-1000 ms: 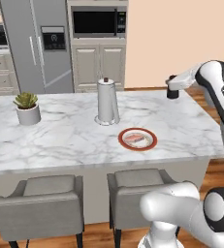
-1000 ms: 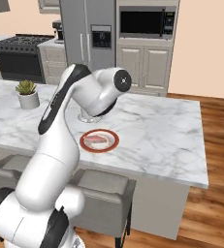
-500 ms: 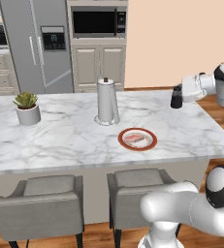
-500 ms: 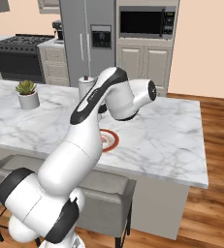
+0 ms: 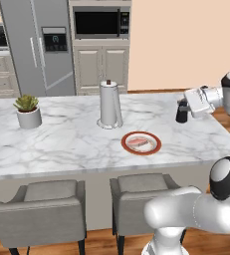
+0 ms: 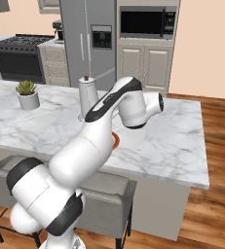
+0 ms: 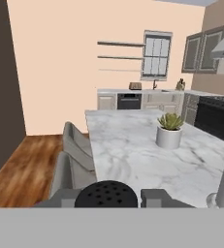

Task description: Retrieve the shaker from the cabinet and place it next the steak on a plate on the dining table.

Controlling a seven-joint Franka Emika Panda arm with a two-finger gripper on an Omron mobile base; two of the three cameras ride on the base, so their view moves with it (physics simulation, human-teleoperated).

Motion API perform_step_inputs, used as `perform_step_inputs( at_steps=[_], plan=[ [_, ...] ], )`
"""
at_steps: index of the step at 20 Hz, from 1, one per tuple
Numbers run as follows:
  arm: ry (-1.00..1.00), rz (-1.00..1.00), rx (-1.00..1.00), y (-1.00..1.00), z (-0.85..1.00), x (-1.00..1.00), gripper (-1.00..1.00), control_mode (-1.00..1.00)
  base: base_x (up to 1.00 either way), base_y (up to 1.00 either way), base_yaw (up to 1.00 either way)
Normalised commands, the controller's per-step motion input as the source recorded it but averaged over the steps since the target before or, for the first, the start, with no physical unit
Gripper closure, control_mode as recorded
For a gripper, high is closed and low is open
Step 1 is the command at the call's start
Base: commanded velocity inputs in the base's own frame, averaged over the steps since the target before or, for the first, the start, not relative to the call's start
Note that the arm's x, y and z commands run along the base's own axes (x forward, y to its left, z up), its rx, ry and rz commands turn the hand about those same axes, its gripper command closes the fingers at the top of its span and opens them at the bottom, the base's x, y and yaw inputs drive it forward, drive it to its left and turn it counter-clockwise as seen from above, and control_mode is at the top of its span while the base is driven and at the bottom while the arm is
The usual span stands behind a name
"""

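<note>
Clearly the jaws grip the small black cylindrical shaker (image 5: pixel 181 110), its cap perforated.

Both base views overlook the dining table (image 5: pixel 76 144) from the same side; the hand view skims it.

Paper-towel roll (image 5: pixel 110 104) upright mid-surface on its holder. Potted succulent (image 5: pixel 28 110) in white pot near the left end, well apart from the roll. 2 grey chairs (image 5: pixel 41 206) tucked along the near edge. Back wall: steel fridge (image 5: pixel 37 47), microwave (image 5: pixel 101 22) above cream cabinet doors (image 5: pixel 100 68), black range (image 6: pixel 20 58). Wood floor (image 6: pixel 220 160).
</note>
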Motion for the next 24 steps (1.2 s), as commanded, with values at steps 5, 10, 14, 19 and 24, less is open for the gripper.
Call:
perform_step_inputs(
  at_steps=[5, 10, 14, 19, 24],
  plan=[
    [0.0, 0.0, 0.0, 0.0, -0.35, 0.0, 1.0, -1.0, 0.0, 0.0, 0.0],
    [0.0, 0.0, 0.06, 0.0, -0.29, 0.0, 1.0, -1.0, 0.0, 0.0, 0.0],
    [0.0, 0.0, 0.07, -0.04, -0.28, 0.0, 1.0, -1.0, 0.0, 0.0, 0.0],
    [0.0, 0.0, 0.02, -0.07, -0.22, 0.0, 1.0, -1.0, 0.0, 0.0, 0.0],
    [0.0, 0.0, 0.0, -0.15, -0.12, 0.02, 1.0, -1.0, 0.0, 0.0, 0.0]
  ],
)
